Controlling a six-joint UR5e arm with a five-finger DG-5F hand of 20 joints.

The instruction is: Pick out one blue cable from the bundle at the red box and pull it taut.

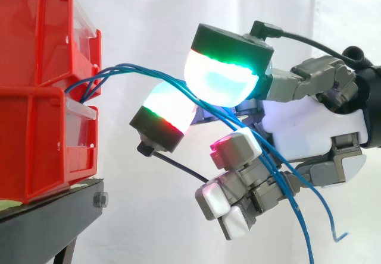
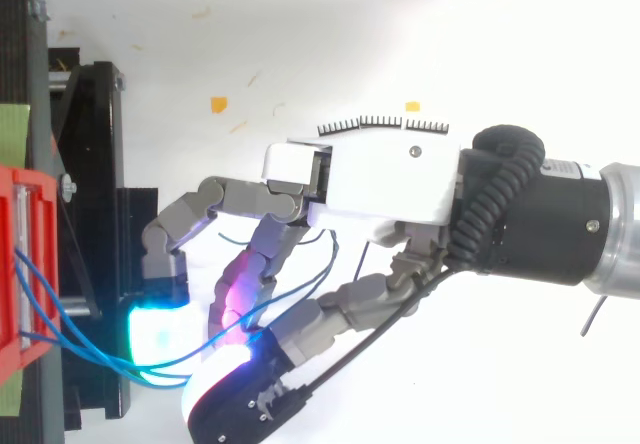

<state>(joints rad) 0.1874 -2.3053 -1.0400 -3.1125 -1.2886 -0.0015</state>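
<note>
- A white curtain [image 1: 149, 14] is hanging behind the work, and two red bins [image 1: 36, 97] are sitting stacked on a black stand [image 1: 53, 210], well to the far side of the fingertips.
- The hand [image 1: 309, 127] is reaching in from the right of the side view, its fingers pointing toward the bins.
- Blue cables [image 1: 143, 71] are coming out between the two bins and running across the open gap to the fingers, arching up a little.
- Two glowing pads [image 1: 223, 74] are standing apart, cyan and green, with the cables passing between them.
- The lower fingers [image 1: 232, 181] are curling in toward the palm, closing round the cables.
- Past the curled fingers, the cables' loose ends are dangling below the palm.
</note>
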